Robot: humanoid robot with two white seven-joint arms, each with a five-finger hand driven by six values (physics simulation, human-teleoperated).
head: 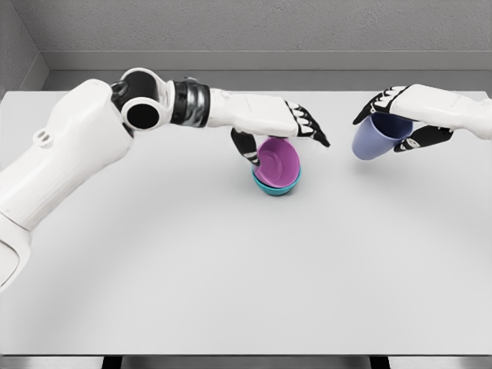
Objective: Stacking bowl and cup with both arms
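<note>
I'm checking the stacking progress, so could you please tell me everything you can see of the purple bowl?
The purple bowl is a smooth, glossy magenta shell that looks like plastic. It sits nested in a teal bowl near the middle of the white table, tilted so its opening faces the camera. The left hand is open over its far rim, thumb down its left side and fingers over the top. The blue cup in the right hand is apart from it.

A big white table (231, 292) is seen, with a smooth flat top. A grey wall (254, 27) is seen behind it. A grey floor (231, 79) is seen between the table and the wall.
</note>
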